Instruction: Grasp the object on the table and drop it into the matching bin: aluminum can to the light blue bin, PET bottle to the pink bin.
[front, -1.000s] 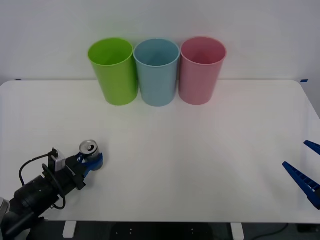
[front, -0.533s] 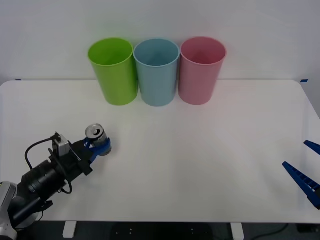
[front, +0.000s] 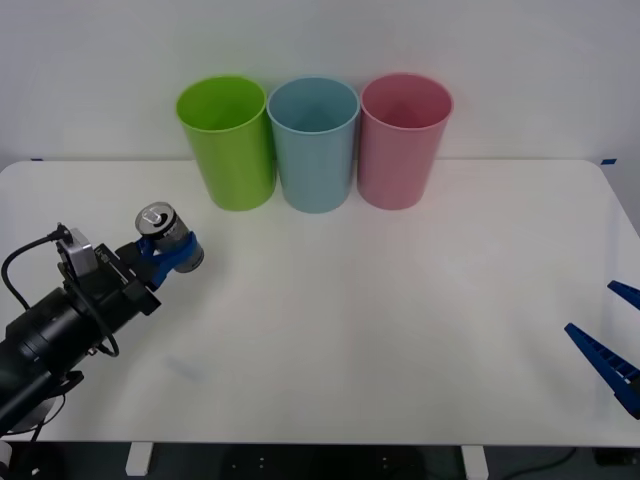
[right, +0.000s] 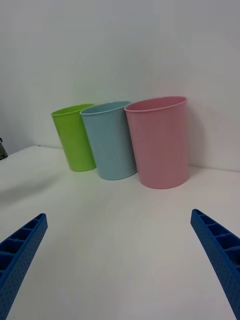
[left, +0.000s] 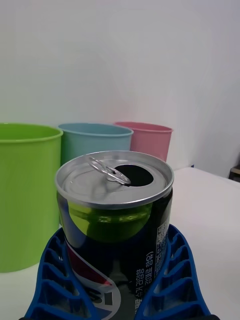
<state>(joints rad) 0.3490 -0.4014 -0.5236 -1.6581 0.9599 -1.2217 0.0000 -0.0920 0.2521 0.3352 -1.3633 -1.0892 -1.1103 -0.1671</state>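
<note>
The white desk (front: 400, 330) spreads wide beneath both arms, bearing three tall bins in a row along its far edge: a lime green bin (front: 227, 142), the light blue bin (front: 314, 143) touching or almost touching it, and the pink bin (front: 402, 139) just beside that one. From the left wrist camera all three stand well beyond the fingers, the green one nearest and the pink one farthest. The left gripper (front: 168, 252) hangs above the desk, ahead of the black arm and short of the green bin, with its blue ribbed fingers (left: 172, 270) pinching the aluminum can (front: 166, 236) by its dark printed sides. The can sits upright or nearly so between the fingers, clear of the desk surface, its silver top with the pull tab and open mouth rising above the fingertips, and its side reflects the green bin. The right gripper (front: 612, 338) waits raised at the right edge of the desk, well apart from the bins, its blue fingers (right: 220, 252) spread wide with nothing between them; the three bins stand far ahead of those fingers.
</note>
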